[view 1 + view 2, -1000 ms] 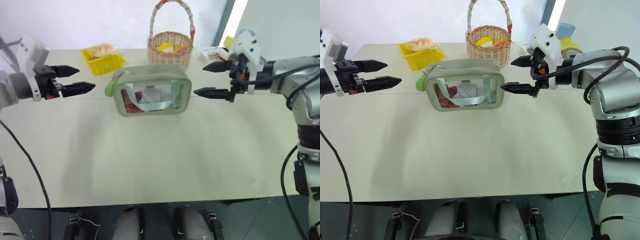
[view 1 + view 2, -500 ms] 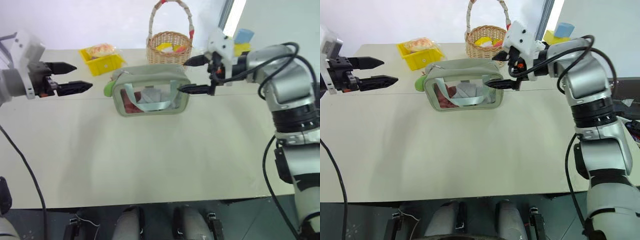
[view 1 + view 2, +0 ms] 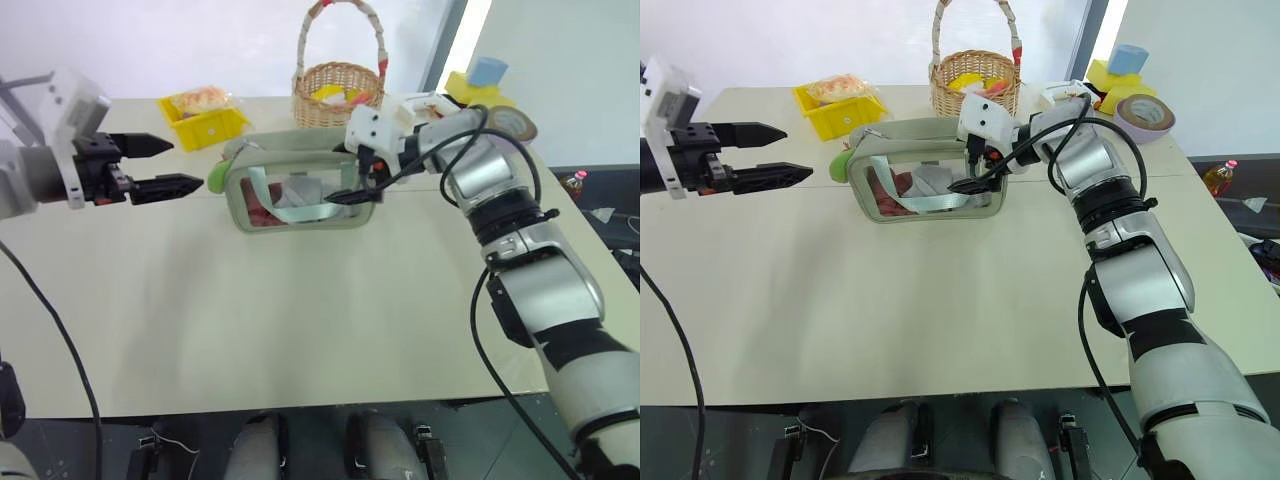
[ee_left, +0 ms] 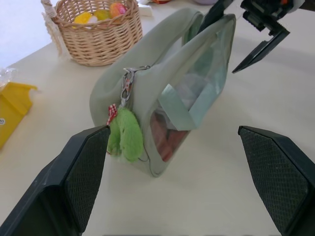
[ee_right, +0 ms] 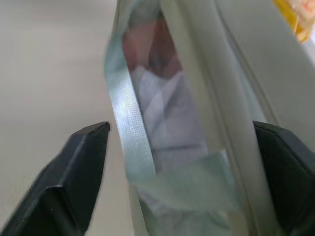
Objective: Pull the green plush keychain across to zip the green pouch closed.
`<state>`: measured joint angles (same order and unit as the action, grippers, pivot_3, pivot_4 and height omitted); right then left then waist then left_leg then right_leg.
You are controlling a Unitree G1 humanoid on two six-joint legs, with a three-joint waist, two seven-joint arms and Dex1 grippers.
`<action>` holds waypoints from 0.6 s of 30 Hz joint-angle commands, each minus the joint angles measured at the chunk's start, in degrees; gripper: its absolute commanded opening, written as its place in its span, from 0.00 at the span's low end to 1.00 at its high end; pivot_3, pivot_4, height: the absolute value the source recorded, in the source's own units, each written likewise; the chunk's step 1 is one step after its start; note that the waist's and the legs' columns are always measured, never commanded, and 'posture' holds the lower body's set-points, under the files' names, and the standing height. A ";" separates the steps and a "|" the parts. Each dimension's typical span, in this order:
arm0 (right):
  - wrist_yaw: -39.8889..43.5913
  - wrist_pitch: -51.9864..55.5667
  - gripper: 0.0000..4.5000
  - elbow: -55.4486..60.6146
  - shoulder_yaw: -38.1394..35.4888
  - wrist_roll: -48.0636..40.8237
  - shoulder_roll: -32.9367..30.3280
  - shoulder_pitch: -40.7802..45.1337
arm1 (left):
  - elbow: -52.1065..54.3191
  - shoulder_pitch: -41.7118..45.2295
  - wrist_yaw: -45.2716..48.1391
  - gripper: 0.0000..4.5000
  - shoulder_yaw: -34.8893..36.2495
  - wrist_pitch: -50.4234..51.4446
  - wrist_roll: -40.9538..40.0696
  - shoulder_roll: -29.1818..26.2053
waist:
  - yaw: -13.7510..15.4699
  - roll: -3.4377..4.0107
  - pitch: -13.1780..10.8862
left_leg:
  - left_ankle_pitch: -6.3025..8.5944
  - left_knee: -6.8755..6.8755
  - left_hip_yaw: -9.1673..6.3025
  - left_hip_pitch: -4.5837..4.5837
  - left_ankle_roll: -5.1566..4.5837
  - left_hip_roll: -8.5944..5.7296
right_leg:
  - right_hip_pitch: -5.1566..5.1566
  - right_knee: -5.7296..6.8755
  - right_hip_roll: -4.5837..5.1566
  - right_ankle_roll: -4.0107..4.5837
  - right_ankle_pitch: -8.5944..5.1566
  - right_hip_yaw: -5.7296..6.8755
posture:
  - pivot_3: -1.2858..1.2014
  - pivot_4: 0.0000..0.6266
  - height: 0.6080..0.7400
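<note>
Left wrist view: green plush keychain (image 4: 126, 135) hangs at green pouch (image 4: 162, 83) end.

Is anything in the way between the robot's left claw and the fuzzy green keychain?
No. Only bare table lies between the left gripper and the green plush keychain; the left wrist view shows it too.

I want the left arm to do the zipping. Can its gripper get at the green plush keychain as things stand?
Probably yes: the open left gripper faces the green plush keychain, which hangs free off the green pouch's near end, nothing between them.
</note>
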<state>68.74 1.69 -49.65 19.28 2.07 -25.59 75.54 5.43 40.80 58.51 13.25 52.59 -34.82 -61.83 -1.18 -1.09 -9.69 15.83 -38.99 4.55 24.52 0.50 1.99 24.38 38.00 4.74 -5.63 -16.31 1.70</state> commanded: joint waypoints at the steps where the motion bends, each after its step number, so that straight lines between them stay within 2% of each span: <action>1: 2.25 -1.50 0.48 0.65 -1.56 -0.04 0.54 2.82 | 1.50 -0.19 -1.85 1.00 3.09 -0.14 -0.34 -0.98 | -0.01 0.00 0.00 | 0.00 0.00 0.00 0.00 0.00 0.00 | 0.00 0.00 -0.01 0.00 0.00 0.00 | 0.52 0.24 0.99; 5: 6.77 1.78 0.02 7.60 -2.37 -1.22 -1.77 1.65 | 1.90 -0.98 -3.70 1.00 4.06 -0.52 -0.25 -0.85 | 0.01 0.02 -0.01 | 0.00 0.01 0.00 0.00 0.01 0.03 | 0.00 0.00 -0.01 0.00 0.00 0.00 | 0.52 0.24 0.99; 12: 11.65 13.01 0.01 27.20 -2.61 -3.20 -6.70 -5.09 | 2.24 -2.01 -5.56 1.00 5.17 -0.74 -1.35 -0.27 | 0.28 0.02 -0.02 | 0.00 -0.02 0.00 0.01 0.01 0.02 | 0.00 0.00 0.02 0.00 0.00 0.00 | 0.52 0.24 0.99; 18: 9.68 21.82 0.01 37.69 -2.33 -3.46 -7.57 -10.63 | 1.11 -0.48 -5.90 1.00 3.34 -2.16 -0.96 1.18 | 0.11 0.01 -0.02 | 0.00 -0.02 0.01 -0.01 0.01 0.02 | 0.00 0.03 0.00 0.00 0.00 0.00 | 0.52 0.24 0.99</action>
<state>78.85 21.43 -15.84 17.91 -0.17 -32.80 64.58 6.16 38.83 52.66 15.98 51.79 -35.67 -60.39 -1.06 -1.08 -9.71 15.83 -39.01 4.56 24.51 0.51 2.01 24.39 38.03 4.74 -5.63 -16.31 1.71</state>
